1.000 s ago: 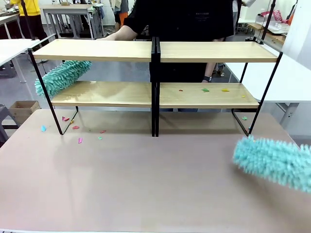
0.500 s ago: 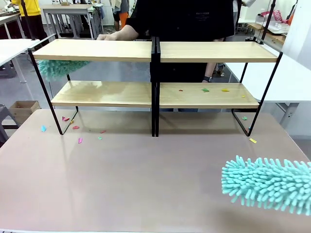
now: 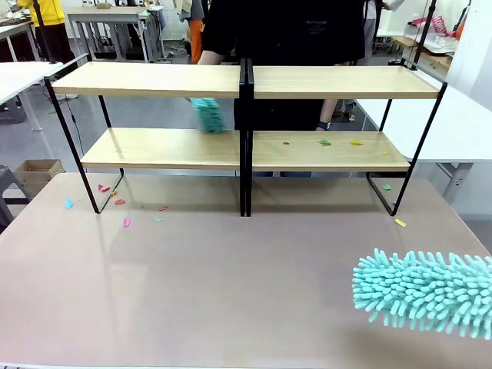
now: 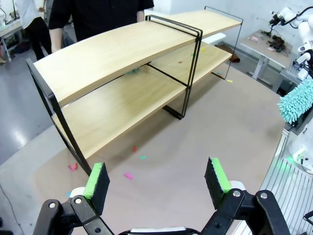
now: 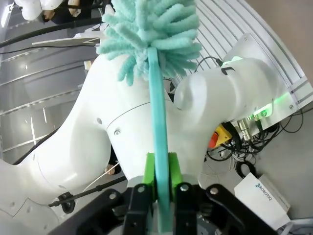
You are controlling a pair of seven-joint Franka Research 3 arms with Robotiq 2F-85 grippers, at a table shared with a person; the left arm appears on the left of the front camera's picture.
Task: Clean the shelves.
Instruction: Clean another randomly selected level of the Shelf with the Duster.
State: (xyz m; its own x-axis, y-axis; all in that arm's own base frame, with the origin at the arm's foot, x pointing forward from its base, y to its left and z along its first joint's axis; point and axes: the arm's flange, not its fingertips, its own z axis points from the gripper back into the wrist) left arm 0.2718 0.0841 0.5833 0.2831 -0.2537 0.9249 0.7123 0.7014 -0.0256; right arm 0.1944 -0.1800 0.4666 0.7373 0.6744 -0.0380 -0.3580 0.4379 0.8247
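One teal duster (image 3: pixel 423 296) is clamped by the right gripper (image 5: pixel 161 171), lower right; the left gripper (image 4: pixel 156 178) has its jaws spread apart.

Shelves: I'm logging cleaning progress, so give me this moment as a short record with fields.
shelves: left unit's lower board bare; scraps on right unit's lower board
table: more scraps by left unit's foot
right gripper: shut on teal duster handle, over table's right
left gripper: open, empty
second duster: between left unit's tiers, on person's side
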